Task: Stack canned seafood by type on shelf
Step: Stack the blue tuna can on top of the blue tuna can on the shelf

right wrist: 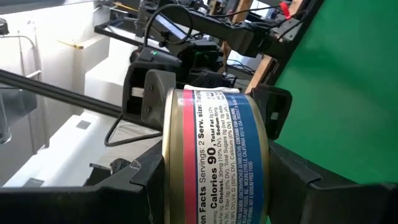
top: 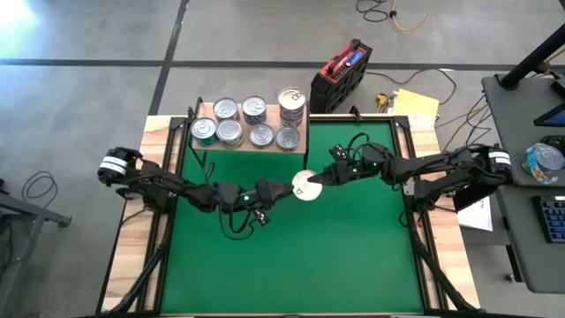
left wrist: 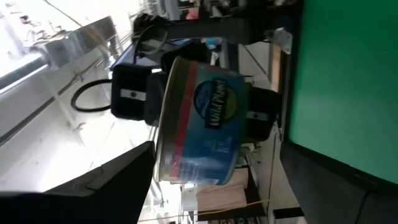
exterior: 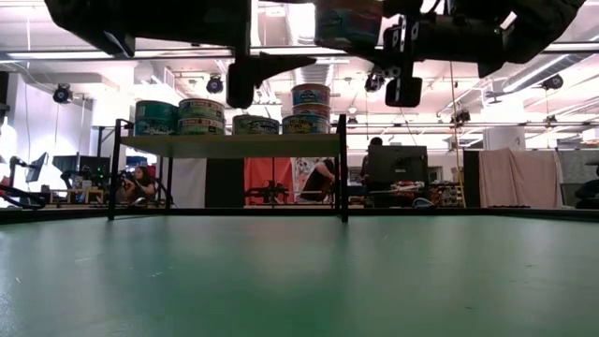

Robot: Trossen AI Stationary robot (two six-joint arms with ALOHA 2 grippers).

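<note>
1. Right gripper is clamped on a tin just past mat centre, toward 12 o'clock. The tin is held level, one flat end facing up in the high view.
2. Right wrist view: the tin sits between that arm's two fingers, one on each flat end. Label has a red band and a blue band.
3. Left gripper is at the tin's 9 o'clock, just beside it, fingers spread wide and holding nothing. Whether it touches the tin I can't tell.
4. Left wrist view: same tin faces the camera, with the right arm's pads on both ends.
5. Low view: both grippers and the tin hang well above the green mat.
6. Shelf stands at the mat's 11 o'clock edge. Seven tins show on top, the one at the right end sitting on a stack.
</note>
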